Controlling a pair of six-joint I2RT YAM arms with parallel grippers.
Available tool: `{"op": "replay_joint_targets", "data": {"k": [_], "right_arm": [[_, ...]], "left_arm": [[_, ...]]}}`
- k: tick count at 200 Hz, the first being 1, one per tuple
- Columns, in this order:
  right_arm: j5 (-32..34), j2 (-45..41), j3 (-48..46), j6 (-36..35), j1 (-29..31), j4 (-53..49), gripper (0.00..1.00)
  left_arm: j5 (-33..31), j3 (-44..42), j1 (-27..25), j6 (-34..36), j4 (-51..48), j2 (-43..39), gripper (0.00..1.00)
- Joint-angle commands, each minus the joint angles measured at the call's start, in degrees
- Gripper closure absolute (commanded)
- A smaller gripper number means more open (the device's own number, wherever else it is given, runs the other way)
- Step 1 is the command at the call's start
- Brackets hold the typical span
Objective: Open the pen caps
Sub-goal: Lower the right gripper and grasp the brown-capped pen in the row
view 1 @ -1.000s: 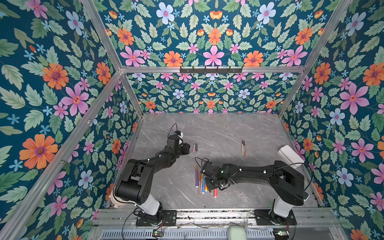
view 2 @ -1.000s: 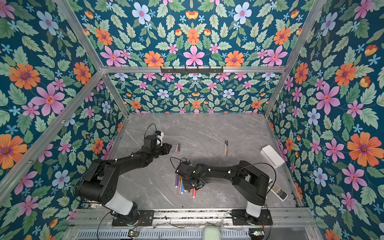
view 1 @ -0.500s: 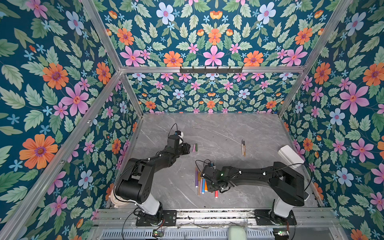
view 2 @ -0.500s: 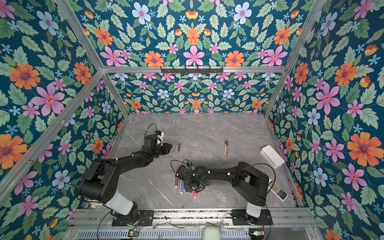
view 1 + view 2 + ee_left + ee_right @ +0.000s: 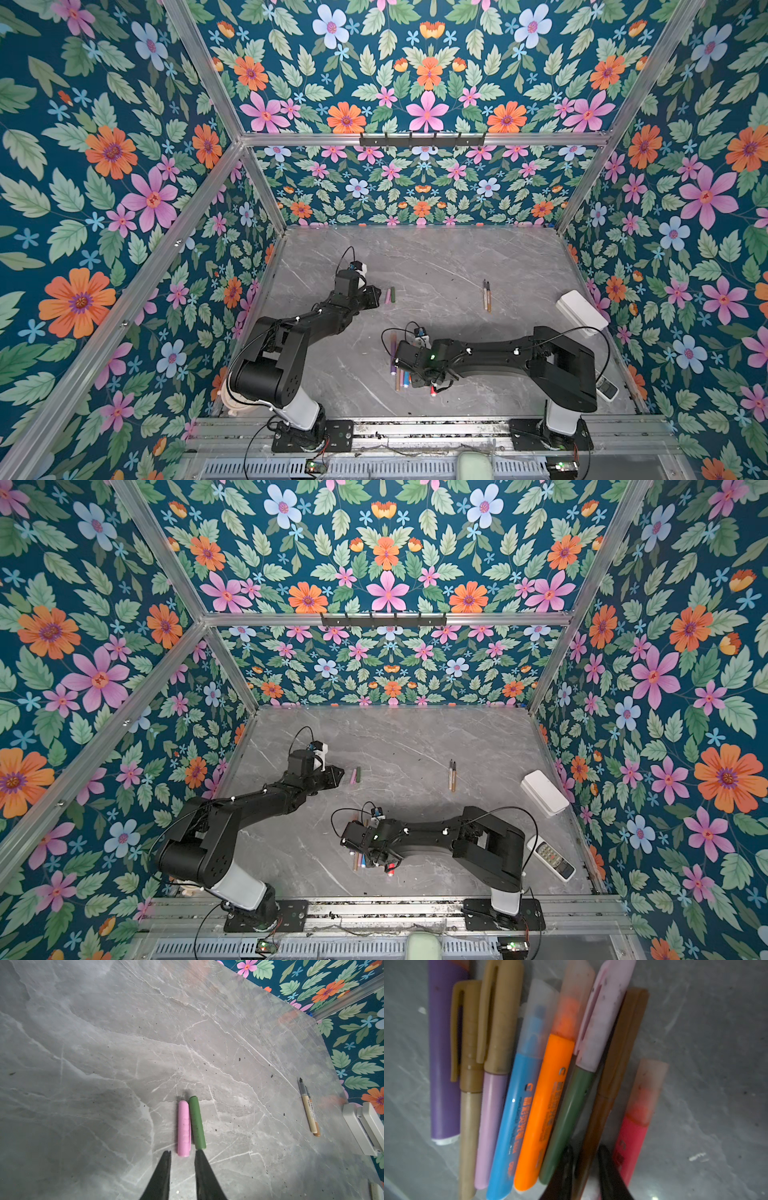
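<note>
**Top views:** The left gripper (image 5: 376, 297) sits mid-left on the grey table (image 5: 436, 257), just beside a pink cap (image 5: 388, 296) and a green cap (image 5: 392, 294). The caps lie side by side, pink nearer the claw. The right gripper (image 5: 422, 379) is down over a bundle of pens (image 5: 399, 376), low-centre near the front edge. Two uncapped pens (image 5: 486, 296) lie well apart from the rest, centre-right. A white box (image 5: 582, 313) is by the right wall, w/ a remote (image 5: 550, 856) below it.

**Left wrist:** The claw's black fingers (image 5: 164, 1167) come up from bottom centre w/ a narrow gap and nothing btwn them, so it's slightly open and empty. The pink cap (image 5: 184, 1128) has its near end right at the mouth of that gap. The green cap (image 5: 197, 1122) lies against it, its near end at one fingertip; can't tell if they touch. The uncapped pair (image 5: 309, 1109) is at the right edge, next to the box (image 5: 361, 1126).

**Right wrist:** Blurry. The pens lie fanned out, caps on and pointing to the top of frame. L to R: purple pen (image 5: 444, 1064), two w/ gold caps, blue, orange, green w/ a cloudy pinkish cap, brown pen (image 5: 608, 1084), red. At bottom centre the right gripper (image 5: 585, 1155) is slightly open astride the brown pen's barrel, near its tail end.
</note>
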Motion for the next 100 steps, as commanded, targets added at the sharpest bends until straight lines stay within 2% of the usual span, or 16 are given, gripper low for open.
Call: {"op": "replay_joint_targets", "data": {"k": [1,30,56,100], "right_arm": [[-1.83,1.77,-0.30,2.97,0.45,-4.78,0.76],[-3.22,1.30,-1.01,3.08,0.46,-2.44,0.78],[-2.96,0.18,-1.03,3.06,0.52,-2.82,0.89],[-1.10,-1.94,-1.02,3.19,0.52,-4.88,0.90]], "left_arm": [[0.56,0.38,-0.04,0.45,0.06,-0.08,0.75],[0.48,0.30,-0.04,0.54,-0.02,-0.07,0.75],[0.44,0.21,-0.02,0.54,-0.16,-0.32,0.75],[0.33,0.12,0.03,0.53,-0.20,-0.51,0.75]]}}
